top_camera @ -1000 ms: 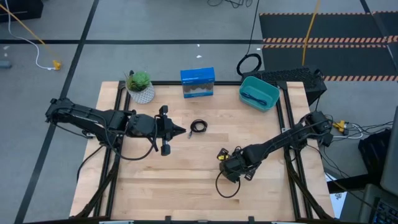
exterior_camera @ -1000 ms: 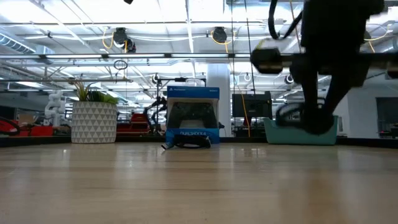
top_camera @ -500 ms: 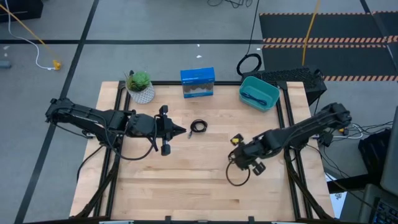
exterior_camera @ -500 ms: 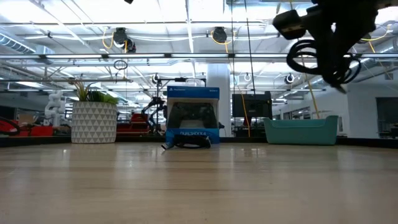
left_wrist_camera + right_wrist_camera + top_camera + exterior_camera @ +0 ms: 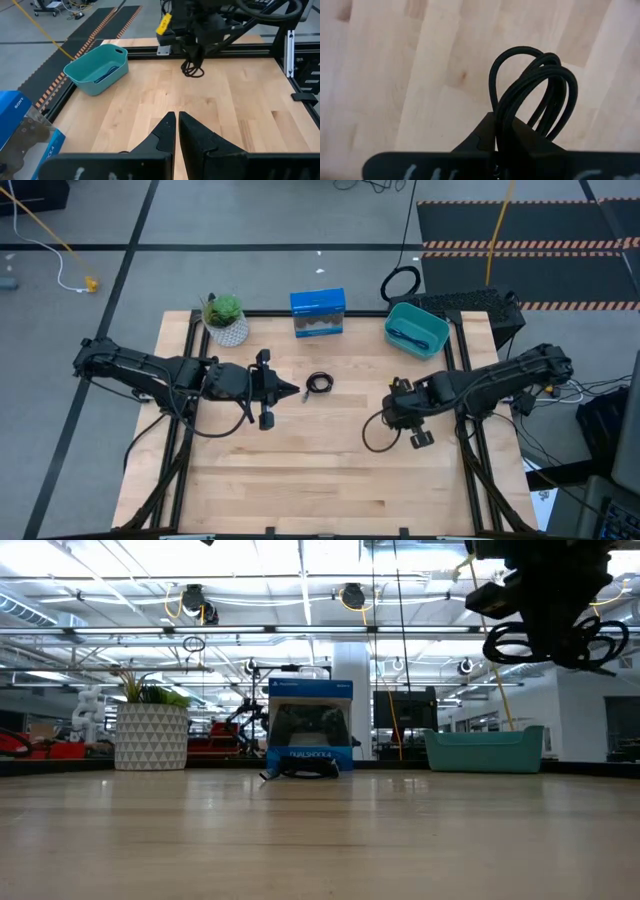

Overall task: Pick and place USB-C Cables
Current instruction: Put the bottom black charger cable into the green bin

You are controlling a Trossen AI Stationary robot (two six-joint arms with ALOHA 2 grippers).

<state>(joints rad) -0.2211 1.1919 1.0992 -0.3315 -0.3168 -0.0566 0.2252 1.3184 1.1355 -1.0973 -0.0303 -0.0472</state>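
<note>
My right gripper [image 5: 397, 411] hangs above the table's right half, shut on the long loose black USB-C cable bundle [image 5: 374, 436], near the teal bin [image 5: 432, 343]. The low view shows it high at the top right [image 5: 545, 602] with the loops [image 5: 560, 640] under it. A blue-purple cable [image 5: 404, 335] lies inside the bin. The tight round black coil [image 5: 319, 383] lies flat on the table's middle, just ahead of my left gripper [image 5: 291, 390], which is shut and touches nothing. My right gripper [image 5: 501, 125] pinches several strands of the black bundle [image 5: 506, 107] between its two fingers [image 5: 482, 135]. The loops [image 5: 540, 85] stick out past the fingertips. The bundle hangs slack below the gripper, lifted clear of the table.
A blue box [image 5: 318, 313] and a potted plant [image 5: 225, 319] stand at the far edge. A big black cable loop [image 5: 400, 283] lies beyond the table behind the bin. Bare wood spans the near half.
My right gripper has risen from near the table's surface and moved toward the far right, toward the teal bin. The black bundle, whose loop hung low over the table a second ago, now hangs lifted clear below it.
</note>
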